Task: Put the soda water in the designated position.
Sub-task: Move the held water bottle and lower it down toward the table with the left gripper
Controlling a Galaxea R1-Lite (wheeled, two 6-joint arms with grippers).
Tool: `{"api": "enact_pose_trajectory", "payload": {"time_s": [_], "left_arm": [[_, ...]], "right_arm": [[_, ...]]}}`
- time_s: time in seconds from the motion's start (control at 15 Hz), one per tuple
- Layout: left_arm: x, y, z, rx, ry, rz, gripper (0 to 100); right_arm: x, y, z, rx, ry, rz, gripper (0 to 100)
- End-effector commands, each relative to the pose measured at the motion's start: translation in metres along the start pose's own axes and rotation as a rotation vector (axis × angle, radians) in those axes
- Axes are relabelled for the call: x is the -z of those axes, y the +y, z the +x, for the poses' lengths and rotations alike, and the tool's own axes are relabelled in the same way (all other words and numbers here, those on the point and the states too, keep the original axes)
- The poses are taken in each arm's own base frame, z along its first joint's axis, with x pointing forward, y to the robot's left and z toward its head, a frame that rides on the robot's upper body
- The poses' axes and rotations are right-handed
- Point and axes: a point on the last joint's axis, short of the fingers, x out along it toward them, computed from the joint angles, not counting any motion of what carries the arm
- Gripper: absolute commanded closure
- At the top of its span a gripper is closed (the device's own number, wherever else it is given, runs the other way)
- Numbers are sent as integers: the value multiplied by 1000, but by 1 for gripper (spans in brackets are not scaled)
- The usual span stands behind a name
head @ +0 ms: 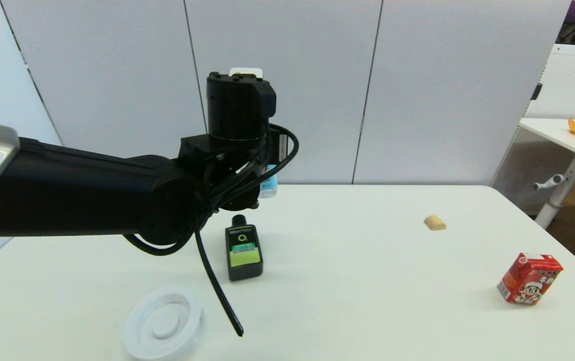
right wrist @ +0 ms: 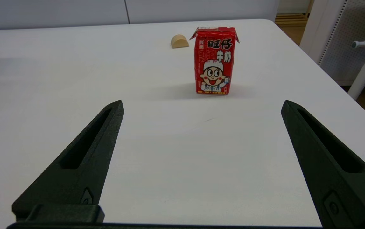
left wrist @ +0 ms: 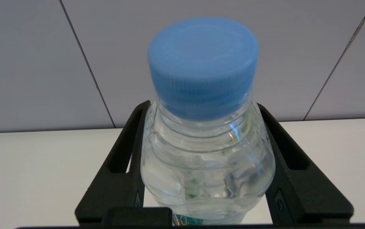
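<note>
We see the carton (head: 530,279) at four o'clock on the table (head: 347,311), the block (head: 435,222) at two, the black bottle (head: 243,251) centre-left, and the disc (head: 163,325) at seven.

The small clear plastic soda water bottle (left wrist: 206,159), light blue screw cap on, stands upright, clamped between the left claw's (left wrist: 203,106) black fingers.

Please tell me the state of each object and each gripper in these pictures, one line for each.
soda water: upright, cap on, held between the left gripper's fingers.
left gripper: shut on the soda water, at the table's far side.
right gripper: open, holding nothing, low over the table.
black bottle: lying flat, cap on.
red milk carton: standing, closed.
white round holder: holds nothing.
</note>
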Motion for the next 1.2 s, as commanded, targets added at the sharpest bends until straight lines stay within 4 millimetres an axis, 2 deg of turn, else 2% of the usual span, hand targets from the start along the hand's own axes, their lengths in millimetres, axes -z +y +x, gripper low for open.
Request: {"api": "enact_pose_trajectory", "payload": {"time_s": [0.07, 0.53, 1.2], "left_arm": [[-8, 11, -14, -1, -9, -6, 100], [-14, 31, -42, 31, 1, 2, 100], [-12, 61, -82, 52, 17, 17, 100]], "right_arm": [[0, 0, 0, 0, -1, 0, 0], [0, 0, 0, 0, -1, 0, 0], [0, 0, 0, 0, -1, 0, 0]]}}
